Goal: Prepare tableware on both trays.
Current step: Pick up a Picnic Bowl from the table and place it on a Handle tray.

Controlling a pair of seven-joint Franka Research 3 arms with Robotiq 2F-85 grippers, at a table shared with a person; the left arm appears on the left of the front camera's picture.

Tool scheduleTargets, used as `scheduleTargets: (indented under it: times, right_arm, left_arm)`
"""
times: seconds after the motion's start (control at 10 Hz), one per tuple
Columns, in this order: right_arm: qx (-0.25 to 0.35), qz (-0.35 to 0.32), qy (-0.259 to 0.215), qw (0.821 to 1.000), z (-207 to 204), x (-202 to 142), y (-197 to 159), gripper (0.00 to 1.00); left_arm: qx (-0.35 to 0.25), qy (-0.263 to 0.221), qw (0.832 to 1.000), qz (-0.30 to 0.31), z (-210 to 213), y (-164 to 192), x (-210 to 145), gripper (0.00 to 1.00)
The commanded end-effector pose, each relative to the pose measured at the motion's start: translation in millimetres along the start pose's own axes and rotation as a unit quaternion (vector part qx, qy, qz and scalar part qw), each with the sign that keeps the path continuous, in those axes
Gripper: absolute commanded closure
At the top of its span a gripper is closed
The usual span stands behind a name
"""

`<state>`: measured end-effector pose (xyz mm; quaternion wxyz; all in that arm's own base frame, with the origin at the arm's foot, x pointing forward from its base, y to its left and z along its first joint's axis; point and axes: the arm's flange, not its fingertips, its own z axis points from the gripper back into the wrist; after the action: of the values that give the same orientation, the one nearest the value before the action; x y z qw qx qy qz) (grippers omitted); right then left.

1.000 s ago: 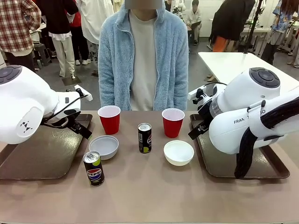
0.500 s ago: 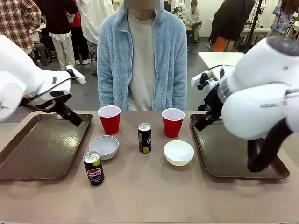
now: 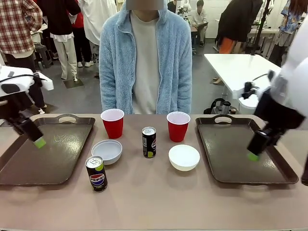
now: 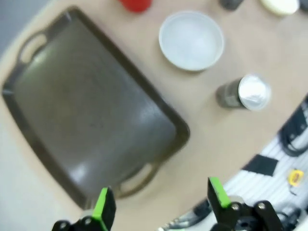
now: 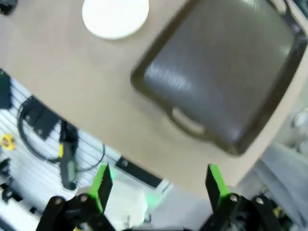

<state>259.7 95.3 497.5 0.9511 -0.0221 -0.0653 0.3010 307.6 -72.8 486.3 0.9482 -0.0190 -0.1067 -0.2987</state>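
Two dark brown trays lie at the table's sides: the left tray (image 3: 43,154) (image 4: 91,120) and the right tray (image 3: 240,154) (image 5: 226,77), both bare. Between them stand two red cups (image 3: 112,123) (image 3: 178,126), two white bowls (image 3: 106,151) (image 3: 184,157) (image 4: 191,40) (image 5: 115,17), a black can with a yellow-green mark (image 3: 149,142) and a Pepsi can (image 3: 96,173) (image 4: 243,94). My left gripper (image 3: 34,139) (image 4: 161,204) hangs open above the left tray's outer side. Over the right tray my right gripper (image 3: 254,153) (image 5: 158,185) is open and holds nothing.
A person in a light blue fleece (image 3: 147,57) stands at the far side of the table, hands out of sight. Another white table (image 3: 236,65) and several people are in the background. Cables and the robot's base lie below the near table edge (image 5: 43,130).
Both arms have swung up and outward, away from the middle. The left gripper went from the left tray's far corner to its outer side; the right gripper came out over the right tray.
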Motion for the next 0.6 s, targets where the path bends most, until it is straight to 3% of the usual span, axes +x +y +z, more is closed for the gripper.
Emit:
scheduleTargets:
  times: [0.0,0.1,0.4,0.5]
  right_arm:
    - [-0.036,-0.025,-0.030,0.999,-88.9,-89.6,16.5,0.00]
    - [0.000,0.000,0.000,1.000,0.0,0.0,0.0,0.00]
    - [-0.004,-0.009,-0.003,1.000,8.5,-9.4,-2.0,0.00]
    - [0.134,-0.043,-0.029,0.990,17.1,-11.8,-28.7,0.00]
  left_arm:
    - [0.024,-0.014,0.999,0.040,-79.6,-20.1,-103.0,0.00]
    - [0.000,0.000,1.000,0.000,0.0,0.0,0.0,0.00]
    - [0.004,0.007,1.000,0.015,1.3,7.1,-5.7,0.00]
    - [-0.118,-0.019,0.991,0.051,11.8,28.7,-8.5,0.00]
